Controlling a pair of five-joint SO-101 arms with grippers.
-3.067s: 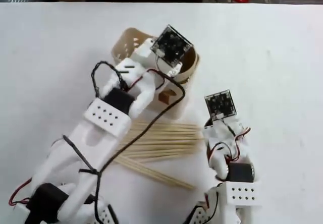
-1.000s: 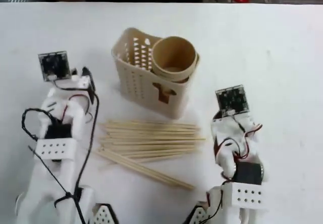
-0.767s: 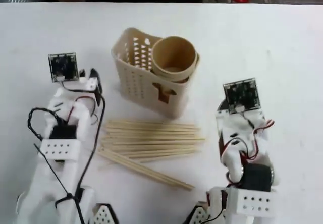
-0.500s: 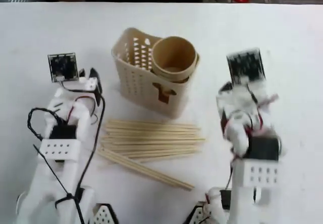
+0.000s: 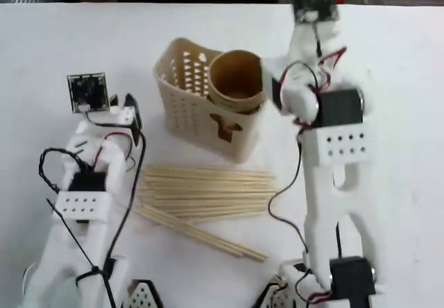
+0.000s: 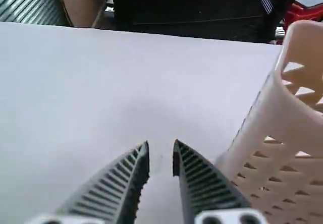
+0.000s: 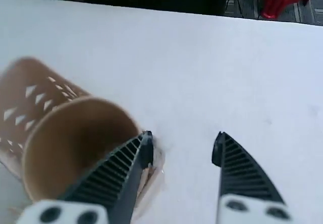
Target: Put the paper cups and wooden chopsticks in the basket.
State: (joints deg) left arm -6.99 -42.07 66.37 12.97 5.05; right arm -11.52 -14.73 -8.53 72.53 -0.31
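Observation:
A tan perforated basket (image 5: 184, 107) stands upright at the table's middle, with a brown paper cup (image 5: 236, 79) in its right end. Several wooden chopsticks (image 5: 208, 193) lie in a loose pile on the table in front of the basket. My right gripper (image 7: 181, 148) is open and holds nothing; it hangs just right of the cup (image 7: 75, 148), one finger (image 7: 141, 153) at the rim. My left gripper (image 6: 160, 156) is partly open and holds nothing, low over the table left of the basket (image 6: 282, 148). In the high view it sits at the basket's left (image 5: 127, 108).
The white table (image 5: 388, 204) has bare room to the right, the far left and behind the basket. Two chopsticks lie slanted in front of the pile. Dark chairs and a red object stand beyond the far edge.
The left arm pulled back from over the basket to its left and now keeps still. The right arm swung from beside the chopsticks out to the cup's right side.

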